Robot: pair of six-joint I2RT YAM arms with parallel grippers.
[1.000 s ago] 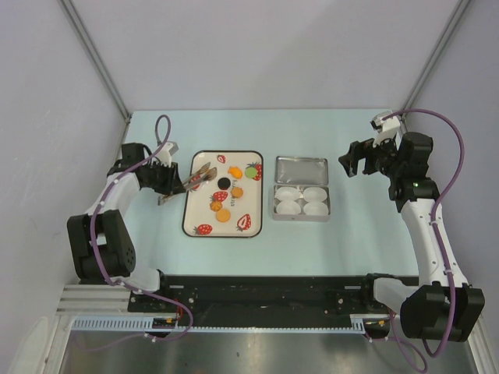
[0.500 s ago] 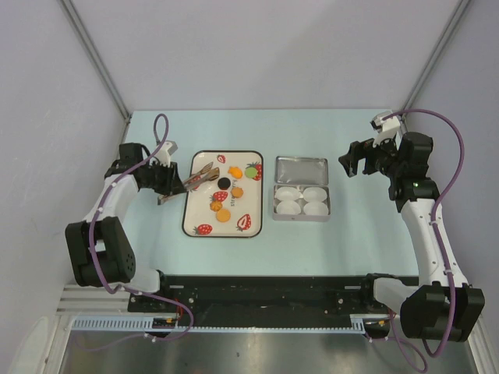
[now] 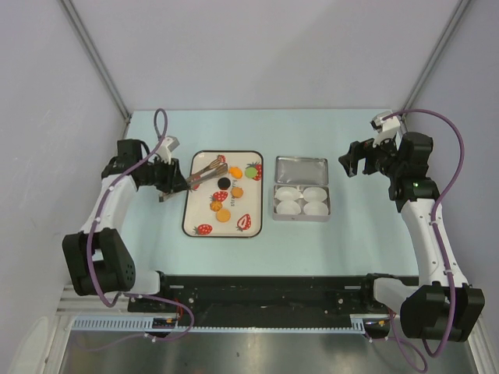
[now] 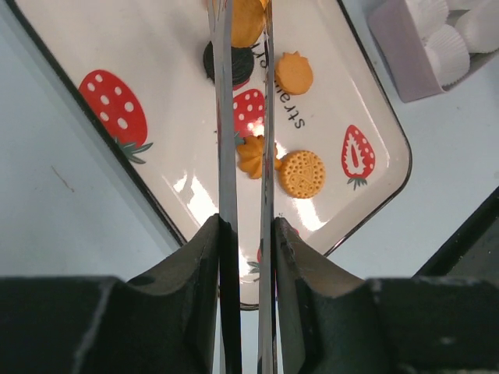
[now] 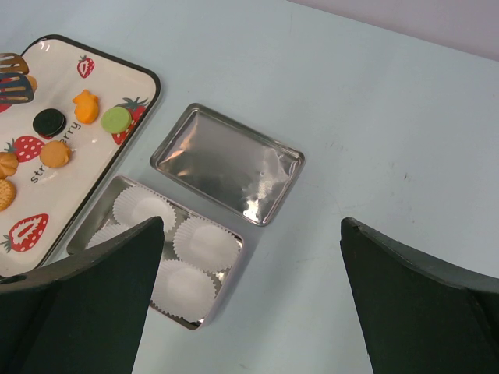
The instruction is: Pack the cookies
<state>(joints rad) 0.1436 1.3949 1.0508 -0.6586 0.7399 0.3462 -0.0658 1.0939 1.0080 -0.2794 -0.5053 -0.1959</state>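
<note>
From above, your left end effector [image 3: 173, 181] is clamped on a pair of tongs [image 3: 207, 172], whose tips reach over the far left part of the tray [image 3: 199, 204]. The cookies [image 3: 223, 216] lie on that tray, with the black cookie [image 3: 223, 183] just beside the tong tips. Your right end effector [image 3: 352, 162] hangs wide open, well apart to the right of the tin [image 3: 274, 204].

At your left wrist, the fingers [image 4: 195, 265] pinch the two arms of the tongs close together above the tray.

At your right wrist, the fingers [image 5: 78, 304] stand far apart over the tabletop [image 5: 374, 117]. The tin holds four paper cups [image 5: 204, 243], and its lid [image 5: 226, 164] lies just beside it.
</note>
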